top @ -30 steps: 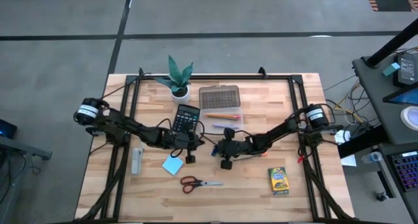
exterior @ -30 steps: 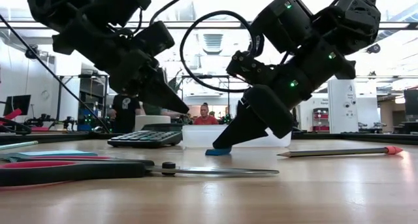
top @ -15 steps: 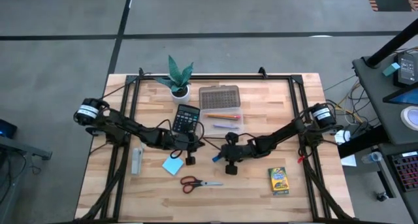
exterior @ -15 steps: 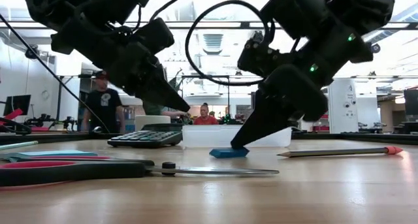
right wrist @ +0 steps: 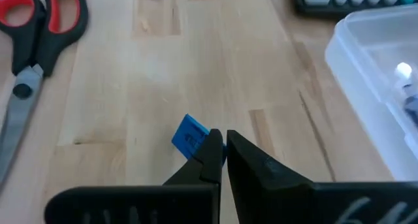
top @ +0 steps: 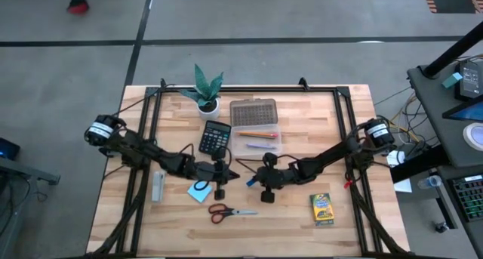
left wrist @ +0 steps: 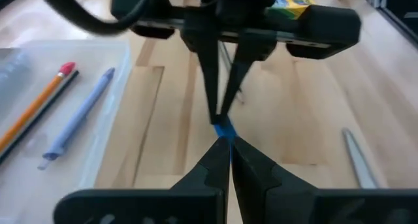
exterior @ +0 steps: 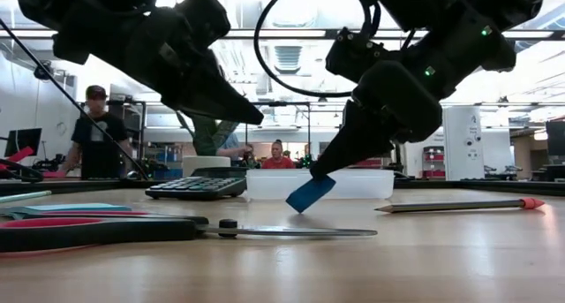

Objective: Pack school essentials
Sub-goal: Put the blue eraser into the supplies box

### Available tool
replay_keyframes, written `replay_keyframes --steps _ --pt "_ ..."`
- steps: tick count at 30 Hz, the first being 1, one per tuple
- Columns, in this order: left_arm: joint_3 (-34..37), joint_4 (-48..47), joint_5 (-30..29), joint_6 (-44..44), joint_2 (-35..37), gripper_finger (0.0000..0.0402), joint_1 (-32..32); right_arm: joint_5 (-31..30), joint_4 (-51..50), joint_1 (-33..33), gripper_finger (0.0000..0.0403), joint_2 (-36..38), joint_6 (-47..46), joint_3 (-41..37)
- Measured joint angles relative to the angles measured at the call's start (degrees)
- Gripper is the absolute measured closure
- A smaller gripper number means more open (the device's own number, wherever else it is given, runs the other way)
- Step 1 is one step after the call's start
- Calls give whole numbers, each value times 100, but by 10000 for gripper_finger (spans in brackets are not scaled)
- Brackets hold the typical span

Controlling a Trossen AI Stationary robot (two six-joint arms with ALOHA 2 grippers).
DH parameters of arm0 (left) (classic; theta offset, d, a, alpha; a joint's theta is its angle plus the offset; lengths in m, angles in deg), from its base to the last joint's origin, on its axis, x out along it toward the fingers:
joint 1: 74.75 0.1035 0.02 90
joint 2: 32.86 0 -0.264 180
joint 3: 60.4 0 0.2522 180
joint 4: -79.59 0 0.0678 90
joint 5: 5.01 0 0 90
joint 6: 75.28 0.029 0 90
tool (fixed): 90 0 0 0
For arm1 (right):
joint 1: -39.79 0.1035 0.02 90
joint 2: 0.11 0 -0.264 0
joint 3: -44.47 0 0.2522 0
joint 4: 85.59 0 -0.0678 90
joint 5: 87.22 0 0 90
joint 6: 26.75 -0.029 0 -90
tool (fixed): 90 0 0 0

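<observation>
blue and small, the tiny blue eraser (exterior: 310, 193) hangs tilted just above the wooden table (top: 343, 138), pinched at one end by the right gripper (exterior: 318, 171), whose fingers are pressed onto it. the left gripper (top: 235, 175) hovers near it at the table's middle, fingers pressed together on nothing. red-handled scissors (top: 230, 211) lie nearer the front edge, the light-blue square note pad (top: 199, 190) beside them under the left arm. the yellow-green crayon box (top: 322, 208) sits to the right. pens (left wrist: 77, 121) lie in the clear plastic box (top: 256, 139) next to a calculator (top: 216, 137).
</observation>
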Motion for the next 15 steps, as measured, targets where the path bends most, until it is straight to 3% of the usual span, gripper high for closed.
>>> replay_keyframes --steps 5,15 --pt "7 168 2 -252 -100 402 -57 -235 87 131 394 4 84 0" --pt "-125 2085 295 -386 -1405 402 -95 -453 126 177 394 -7 125 4"
